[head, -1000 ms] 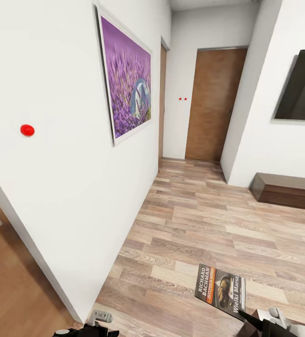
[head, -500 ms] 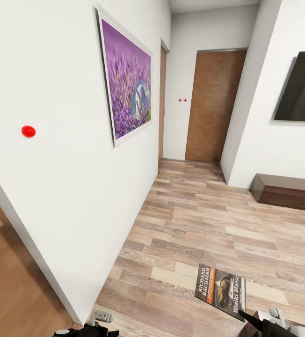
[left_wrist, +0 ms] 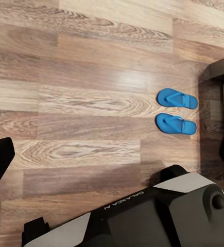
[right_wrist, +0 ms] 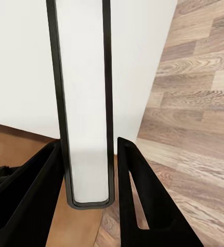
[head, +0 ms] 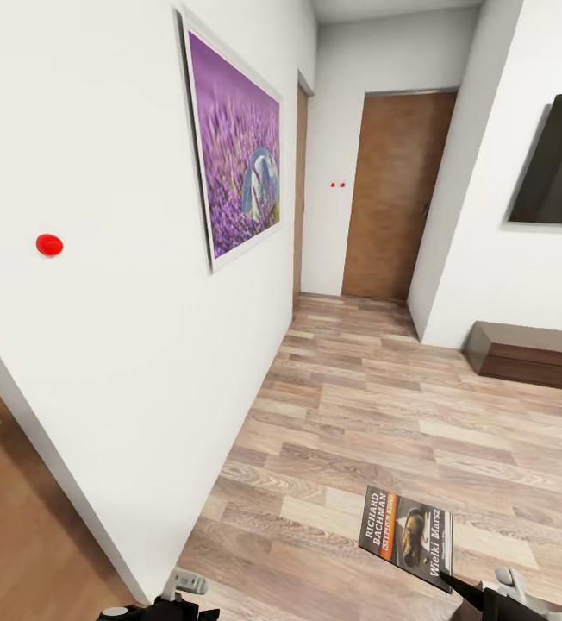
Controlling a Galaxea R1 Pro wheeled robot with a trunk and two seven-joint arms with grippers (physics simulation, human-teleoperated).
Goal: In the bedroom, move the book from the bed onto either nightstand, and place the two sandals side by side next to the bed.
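Gripping the book (head: 408, 536) by its near lower corner, the right tool (right_wrist: 86, 175) shows in the head view as a dark tip at the bottom edge, most of the arm cut off by the frame. The book hangs above the plank floor (head: 384, 405), cover up, with its orange band and the white words "Richard Bachman" readable along the left edge; smaller lettering is too fine to make out. In the right wrist view the book is seen edge-on as a thin pale slab with dark borders running away between the two black fingers (right_wrist: 142, 206), which are clamped against its sides.

The two sandals (left_wrist: 176, 111) lie on the floor in the left wrist view, bright blue, parallel and just beside each other, close to a dark piece of furniture cut off at the picture's edge, so I cannot tell what it is. Part of the robot's black and white body (left_wrist: 158, 211) blocks the near floor there. The left tool (head: 182, 595) is mostly cropped at the bottom of the head view, and I cannot tell whether it is released or clenched.

A white wall (head: 117, 345) stands close on the left, carrying a purple lavender picture (head: 234, 147) and a red dot (head: 49, 245). A brown door (head: 393, 198) closes the corridor ahead. To the right, a dark screen (head: 557, 164) and a long low dark cabinet (head: 531, 354) are both cut off.
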